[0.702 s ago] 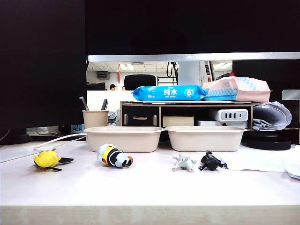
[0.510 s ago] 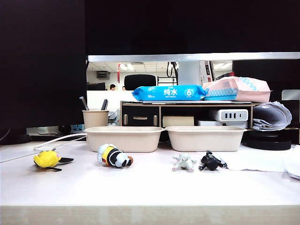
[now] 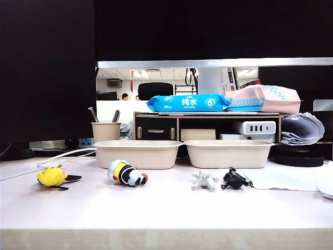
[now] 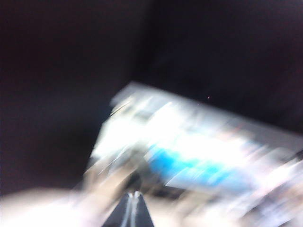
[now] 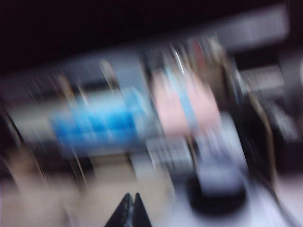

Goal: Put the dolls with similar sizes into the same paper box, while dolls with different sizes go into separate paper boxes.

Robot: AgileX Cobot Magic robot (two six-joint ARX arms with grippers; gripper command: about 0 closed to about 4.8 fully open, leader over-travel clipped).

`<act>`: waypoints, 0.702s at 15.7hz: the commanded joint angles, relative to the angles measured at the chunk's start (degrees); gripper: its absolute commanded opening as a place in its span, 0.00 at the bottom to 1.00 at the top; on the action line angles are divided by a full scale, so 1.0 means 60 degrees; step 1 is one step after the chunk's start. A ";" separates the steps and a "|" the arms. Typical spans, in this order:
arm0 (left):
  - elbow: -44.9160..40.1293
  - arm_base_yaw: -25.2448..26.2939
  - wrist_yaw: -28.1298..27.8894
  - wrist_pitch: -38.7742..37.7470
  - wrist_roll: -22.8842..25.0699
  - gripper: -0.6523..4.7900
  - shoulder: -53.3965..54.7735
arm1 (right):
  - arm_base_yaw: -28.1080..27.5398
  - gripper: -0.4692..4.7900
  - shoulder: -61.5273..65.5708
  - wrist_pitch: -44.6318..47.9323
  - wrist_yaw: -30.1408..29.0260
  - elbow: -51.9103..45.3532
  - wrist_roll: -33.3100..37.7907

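Note:
Four dolls lie in a row on the white table in the exterior view: a yellow-and-black doll (image 3: 52, 177) at the left, a striped bee-like doll (image 3: 127, 173), a tiny whitish-grey doll (image 3: 204, 180) and a tiny black doll (image 3: 234, 179). Behind them stand two beige paper boxes, the left box (image 3: 137, 153) and the right box (image 3: 228, 153). Neither arm shows in the exterior view. My left gripper (image 4: 133, 194) is shut with nothing in it, in a blurred wrist view. My right gripper (image 5: 131, 195) is likewise shut and empty. No doll can be made out in either wrist view.
A beige pen cup (image 3: 105, 131) stands left of the boxes. A shelf behind them carries a blue wipes pack (image 3: 187, 102) and a pink pack (image 3: 263, 99). A white cable (image 3: 65, 154) runs at the left, black tape rolls (image 3: 302, 154) sit at the right.

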 commanded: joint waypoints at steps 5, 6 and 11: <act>0.1978 0.0007 0.0291 -0.0178 -0.0066 0.15 0.1588 | 0.0007 0.08 0.2521 0.0732 -0.0055 0.2590 0.0372; 0.2175 0.0007 0.0634 -0.0182 -0.0036 0.15 0.2237 | 0.0015 0.08 0.3621 0.0703 -0.0922 0.3155 0.0361; 0.3180 0.0004 0.1960 -0.0404 0.0251 0.15 0.5595 | 0.1665 0.08 0.9231 -0.2222 -0.3228 0.6674 0.0087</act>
